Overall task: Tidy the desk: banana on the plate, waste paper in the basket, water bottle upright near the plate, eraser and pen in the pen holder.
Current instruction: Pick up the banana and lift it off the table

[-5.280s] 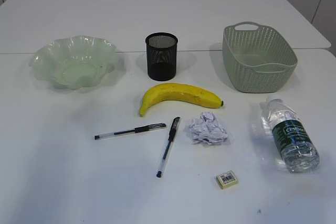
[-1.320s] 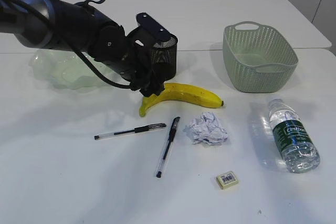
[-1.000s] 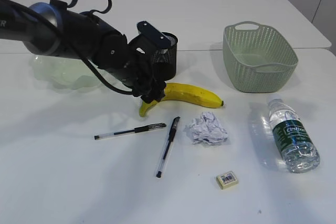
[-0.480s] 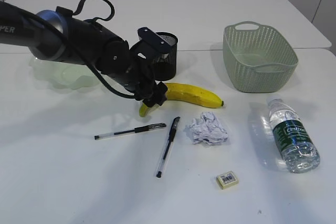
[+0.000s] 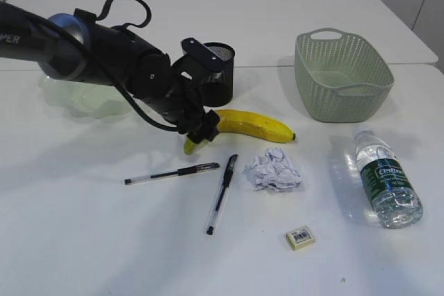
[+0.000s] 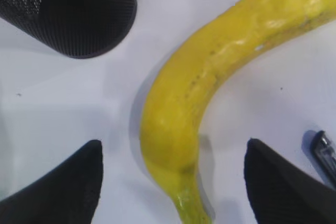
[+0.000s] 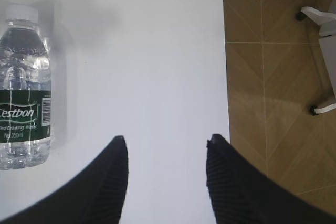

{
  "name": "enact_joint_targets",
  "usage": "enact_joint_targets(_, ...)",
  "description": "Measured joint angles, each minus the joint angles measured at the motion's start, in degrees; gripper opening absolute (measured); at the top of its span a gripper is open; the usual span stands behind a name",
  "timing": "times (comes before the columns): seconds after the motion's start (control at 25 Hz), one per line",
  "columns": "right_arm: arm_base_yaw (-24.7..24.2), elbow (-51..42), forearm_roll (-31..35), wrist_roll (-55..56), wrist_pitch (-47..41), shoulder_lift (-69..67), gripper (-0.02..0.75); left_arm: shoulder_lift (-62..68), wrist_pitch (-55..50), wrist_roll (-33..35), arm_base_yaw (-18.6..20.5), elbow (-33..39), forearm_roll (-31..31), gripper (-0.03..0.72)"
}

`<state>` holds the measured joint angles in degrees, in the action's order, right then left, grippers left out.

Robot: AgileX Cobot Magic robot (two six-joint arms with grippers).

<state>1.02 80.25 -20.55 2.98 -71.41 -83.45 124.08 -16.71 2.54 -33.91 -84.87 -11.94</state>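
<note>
My left arm [image 5: 90, 50] reaches in from the upper left of the exterior frame, wrist angled down toward centre. Its gripper [image 6: 173, 182] hangs low with jaws spread wide — one finger [image 6: 63, 182] in each bottom corner of the wrist view. My right gripper [image 7: 165, 177] holds its jaws partly apart — nothing between them.

Banana [image 5: 251, 124] is my landmark on the worktop [image 5: 83, 240]. Behind it: pen holder [image 5: 214, 74]; behind-left, plate [image 5: 83, 98]; behind-right, basket [image 5: 340, 74]. In front: paper ball [image 5: 276, 170], two pens [image 5: 222, 193], eraser [image 5: 300, 238]. Front-right: water bottle [image 5: 387, 185], lying down.
</note>
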Motion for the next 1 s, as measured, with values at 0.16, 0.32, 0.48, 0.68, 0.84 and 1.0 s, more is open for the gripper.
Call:
enact_joint_targets(0.16,0.0,0.0,0.0,0.0,0.0,0.0,0.368,0.0,-1.13,0.0,0.0,0.0,0.1,0.591)
enact_joint_targets(0.32,0.0,0.0,0.0,0.0,0.0,0.0,0.368,0.13,-1.22,0.0,0.0,0.0,0.1,0.59)
enact_joint_targets(0.48,0.0,0.0,0.0,0.0,0.0,0.0,0.368,1.35,-1.97,0.0,0.0,0.0,0.58,0.59)
enact_joint_targets(0.68,0.0,0.0,0.1,0.0,0.0,0.0,0.368,2.2,-2.4,0.0,0.0,0.0,2.1,0.59)
enact_joint_targets(0.84,0.0,0.0,0.1,0.0,0.0,0.0,0.368,2.2,-2.4,0.0,0.0,0.0,2.24,0.58)
enact_joint_targets(1.0,0.0,0.0,0.1,0.0,0.0,0.0,0.368,2.2,-2.4,0.0,0.0,0.0,2.24,0.488)
